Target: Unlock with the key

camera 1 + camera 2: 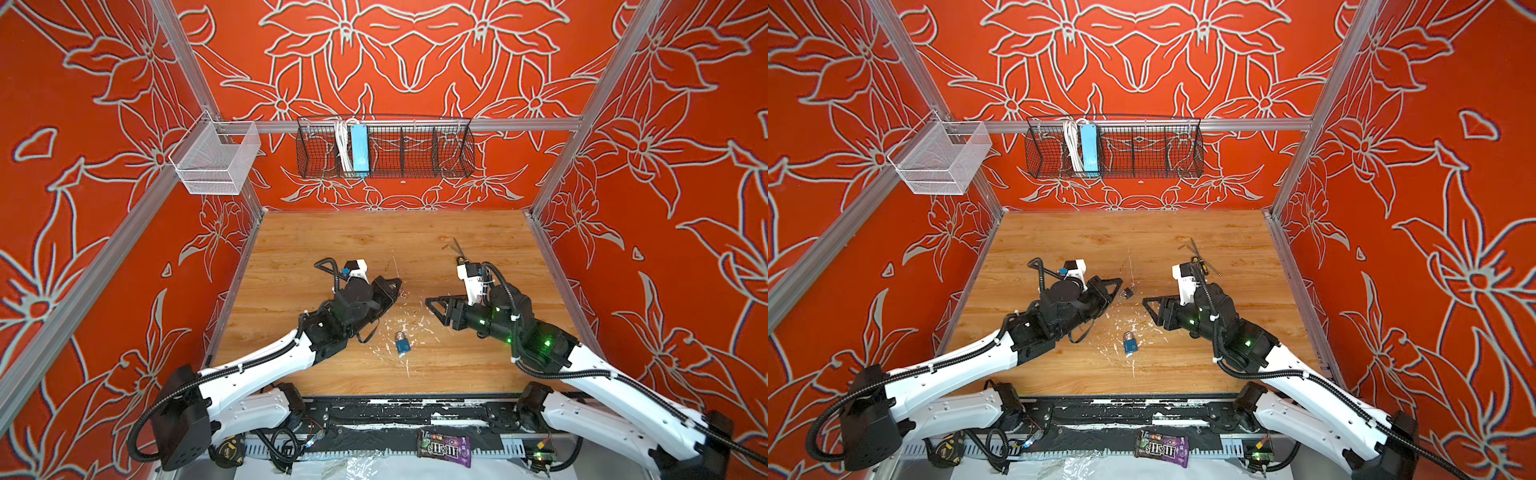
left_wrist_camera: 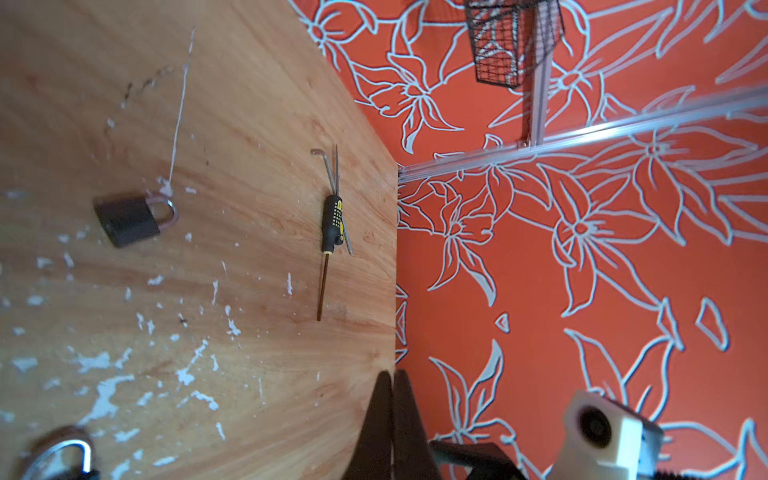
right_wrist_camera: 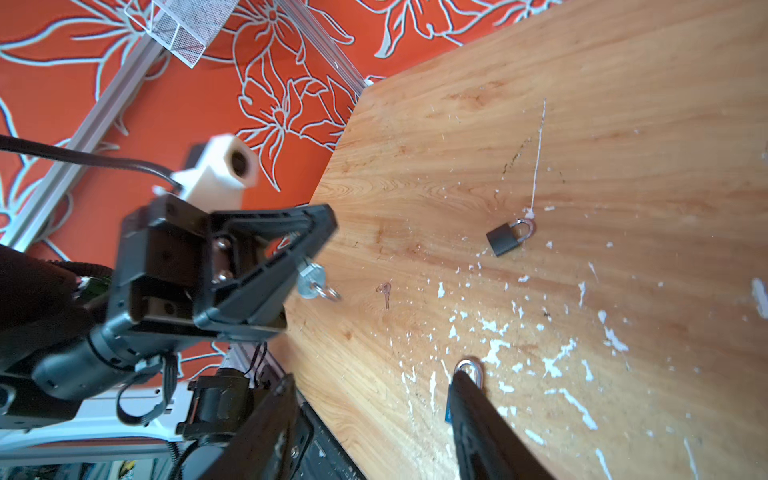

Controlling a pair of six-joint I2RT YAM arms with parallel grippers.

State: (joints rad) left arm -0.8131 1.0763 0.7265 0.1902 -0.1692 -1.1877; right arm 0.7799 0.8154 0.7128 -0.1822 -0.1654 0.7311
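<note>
A blue padlock (image 1: 402, 344) (image 1: 1130, 344) lies on the wooden table between the two arms, its steel shackle pointing away from the front edge. My left gripper (image 1: 395, 284) (image 2: 392, 374) is shut. In the right wrist view a silver key (image 3: 311, 281) with a small ring sticks out from between its fingers. My right gripper (image 1: 432, 303) (image 3: 374, 376) hangs open and empty above the table; one finger (image 3: 478, 415) covers most of the blue padlock (image 3: 469, 370). The left wrist view shows only that padlock's shackle (image 2: 62, 453).
A black padlock (image 1: 1128, 292) (image 2: 129, 220) (image 3: 507, 237) lies just past the left fingertips. A small key-shaped thing (image 3: 385, 291) lies on the wood. A screwdriver (image 2: 332, 224) and a hex key (image 1: 451, 248) lie at the back right. A wire basket hangs on the back wall.
</note>
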